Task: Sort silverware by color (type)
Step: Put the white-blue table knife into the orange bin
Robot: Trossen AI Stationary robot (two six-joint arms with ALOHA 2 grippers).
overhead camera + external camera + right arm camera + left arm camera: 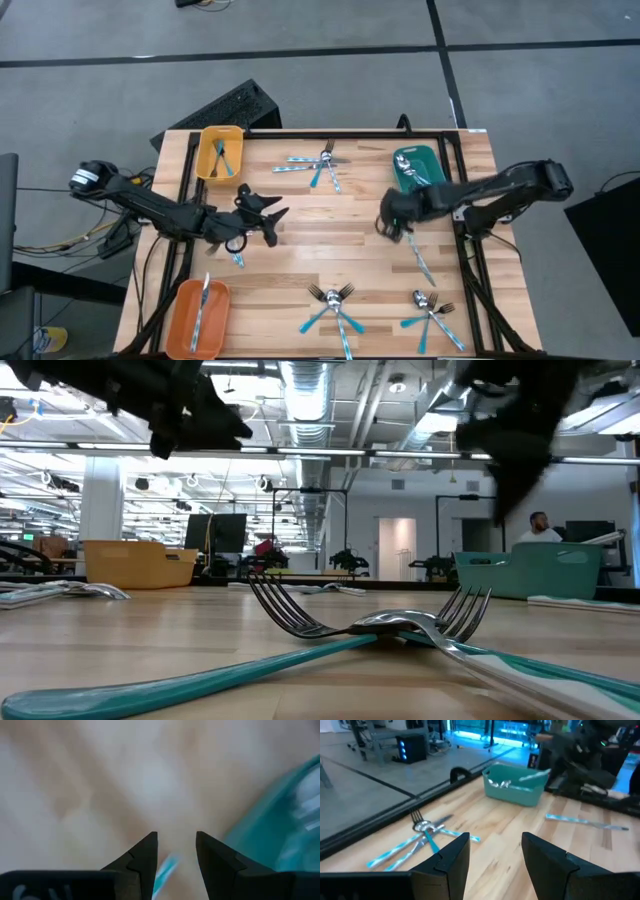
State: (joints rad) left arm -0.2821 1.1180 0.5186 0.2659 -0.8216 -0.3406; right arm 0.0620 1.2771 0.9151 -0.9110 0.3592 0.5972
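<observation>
High view: right end effector (385, 224), fingers parted and empty, beside a utensil (421, 262) on the table.

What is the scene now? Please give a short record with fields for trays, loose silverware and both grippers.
trays: yellow tray, teal tray, orange tray, each holding silverware
loose silverware: piles on the table, and a single piece
left gripper: open, empty, above the table
right gripper: open, beside the teal tray, over the single piece
</observation>
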